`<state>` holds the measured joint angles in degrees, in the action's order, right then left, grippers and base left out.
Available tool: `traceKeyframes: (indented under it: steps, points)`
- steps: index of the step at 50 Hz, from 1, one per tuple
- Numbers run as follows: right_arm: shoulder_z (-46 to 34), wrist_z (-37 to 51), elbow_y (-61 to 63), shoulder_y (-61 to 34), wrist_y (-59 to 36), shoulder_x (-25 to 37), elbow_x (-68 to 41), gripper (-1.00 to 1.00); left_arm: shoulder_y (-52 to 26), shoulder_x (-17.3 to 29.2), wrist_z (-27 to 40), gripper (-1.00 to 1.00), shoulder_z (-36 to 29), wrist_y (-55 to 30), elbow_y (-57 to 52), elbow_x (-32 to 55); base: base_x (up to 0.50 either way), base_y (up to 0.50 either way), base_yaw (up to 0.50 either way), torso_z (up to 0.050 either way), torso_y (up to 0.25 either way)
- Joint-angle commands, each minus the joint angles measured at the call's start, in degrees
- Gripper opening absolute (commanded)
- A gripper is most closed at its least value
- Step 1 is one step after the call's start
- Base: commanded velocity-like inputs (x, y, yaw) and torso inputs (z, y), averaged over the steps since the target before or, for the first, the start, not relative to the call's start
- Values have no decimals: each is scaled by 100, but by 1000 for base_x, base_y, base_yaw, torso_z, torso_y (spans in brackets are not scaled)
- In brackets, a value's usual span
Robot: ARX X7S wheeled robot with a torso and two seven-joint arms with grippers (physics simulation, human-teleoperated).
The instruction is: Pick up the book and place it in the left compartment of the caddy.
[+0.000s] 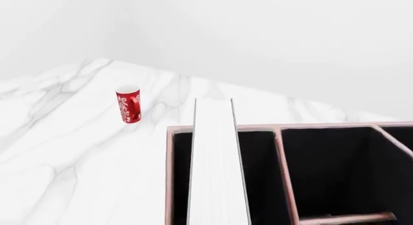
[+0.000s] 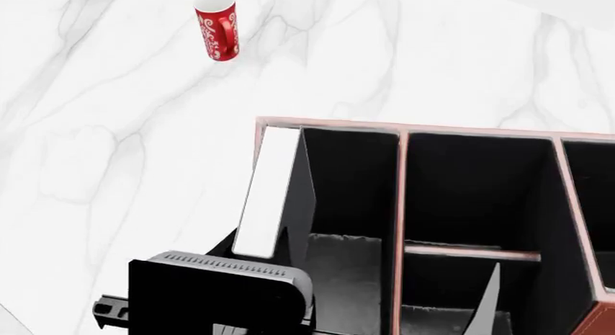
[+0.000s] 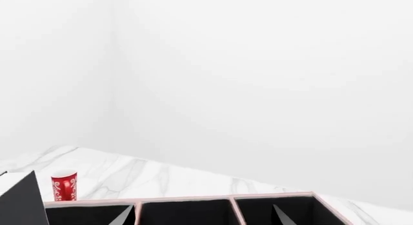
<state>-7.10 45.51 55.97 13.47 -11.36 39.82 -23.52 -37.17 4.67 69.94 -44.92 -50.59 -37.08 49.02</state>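
Head view, item one: the book (image 2: 267, 191), upright on edge above the left compartment (image 2: 351, 198) of the caddy (image 2: 402, 205), near its outer wall; we judge: lower straight, then release. Left gripper's grasp: holding the book; right gripper unseen

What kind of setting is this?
Probably a simulated tabletop test scene, not a real room: a white marble-look counter, blank pale walls, and only a caddy, a red mug and a book held by the left arm.
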Motion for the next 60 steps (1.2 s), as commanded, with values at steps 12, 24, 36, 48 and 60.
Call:
traceKeyframes:
  steps: [12,24,36,48,60]
  points:
    - [-106,-6,-68,-55,42,0,22,100,221,-5,-546,-100,-598,1214,970,-1019,0,0,0,1,2]
    - [-101,30,-37,-48,41,25,-3,100,98,-61,-634,-100,-822,1460,1291,-1296,0,0,0,0,1]
    - [-117,21,-83,-52,99,31,-6,100,-39,-126,-780,-100,-988,1695,1850,-1464,0,0,0,1,2]
    - [-145,32,-80,-73,105,48,8,100,-25,-132,-913,-100,-1014,2043,2429,-1522,0,0,0,0,1]
    - [-148,52,-83,-72,112,73,1,100,6,-167,-1028,-100,-1103,2398,2863,-1585,0,0,0,0,2]
